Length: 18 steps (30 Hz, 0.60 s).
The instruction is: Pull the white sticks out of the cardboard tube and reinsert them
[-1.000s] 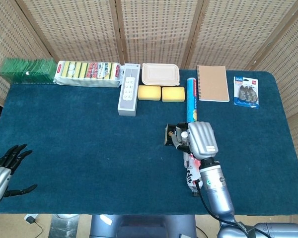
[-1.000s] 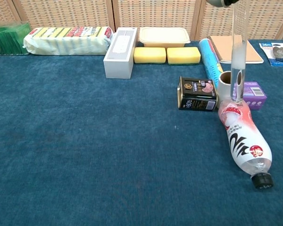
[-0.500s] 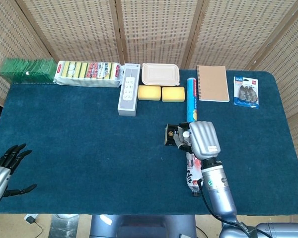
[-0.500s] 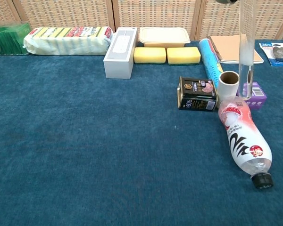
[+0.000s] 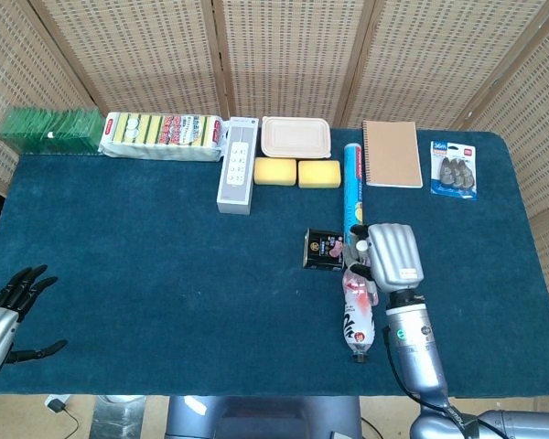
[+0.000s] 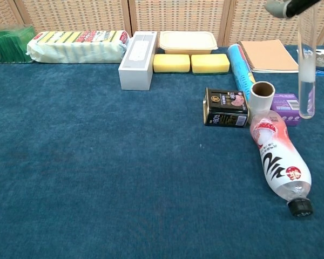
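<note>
White stick upright in the right robot hand's grasp, right of the cardboard tube.

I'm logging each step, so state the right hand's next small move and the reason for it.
Probably set the stick down on bare table to the right. The right hand holds it upright, fully out of the cardboard tube and off to its right, its lower end in the air.
</note>
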Tool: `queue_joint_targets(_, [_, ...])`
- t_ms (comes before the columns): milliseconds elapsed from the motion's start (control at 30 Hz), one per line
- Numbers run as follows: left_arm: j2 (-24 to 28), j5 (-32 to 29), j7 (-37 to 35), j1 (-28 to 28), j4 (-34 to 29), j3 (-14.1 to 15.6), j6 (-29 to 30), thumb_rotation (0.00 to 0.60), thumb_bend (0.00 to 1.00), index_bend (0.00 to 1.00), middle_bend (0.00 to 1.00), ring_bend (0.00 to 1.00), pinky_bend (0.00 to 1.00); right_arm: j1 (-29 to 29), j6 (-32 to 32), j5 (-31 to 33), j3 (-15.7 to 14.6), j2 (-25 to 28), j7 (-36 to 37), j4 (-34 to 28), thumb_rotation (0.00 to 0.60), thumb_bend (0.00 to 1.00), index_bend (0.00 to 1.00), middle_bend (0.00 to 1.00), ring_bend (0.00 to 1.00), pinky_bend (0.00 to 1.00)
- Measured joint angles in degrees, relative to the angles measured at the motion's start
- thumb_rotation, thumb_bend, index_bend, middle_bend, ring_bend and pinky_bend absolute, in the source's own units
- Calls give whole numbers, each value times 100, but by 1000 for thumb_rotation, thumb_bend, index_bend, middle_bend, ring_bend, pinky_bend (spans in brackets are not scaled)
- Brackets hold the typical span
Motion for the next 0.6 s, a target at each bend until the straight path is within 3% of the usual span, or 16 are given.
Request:
queue_joint_targets(233, [18, -26, -106, 26, 29, -13, 98, 452, 112, 106, 62, 24, 230, -71, -62, 109, 819, 192, 5, -2, 600, 447, 781, 977, 1000, 1000])
queue_joint_targets(300, [5, -98, -73, 12, 36, -35, 26, 452, 112, 107, 62, 24, 231, -99, -102, 62, 765, 292, 4, -41, 600, 447, 781, 978, 1000, 1000])
queue_joint_targets(433, [19, -14, -63, 3, 17, -8, 13, 449, 111, 106, 62, 24, 231, -98, -73, 108, 302, 382, 28, 23, 600, 446, 781, 978, 1000, 1000])
queue_joint_targets(600, [11, -26, -109, 11, 48, -21, 87, 450, 112, 106, 62, 25, 231, -158, -244, 349, 166, 518, -112, 134, 600, 446, 781, 978, 1000, 1000])
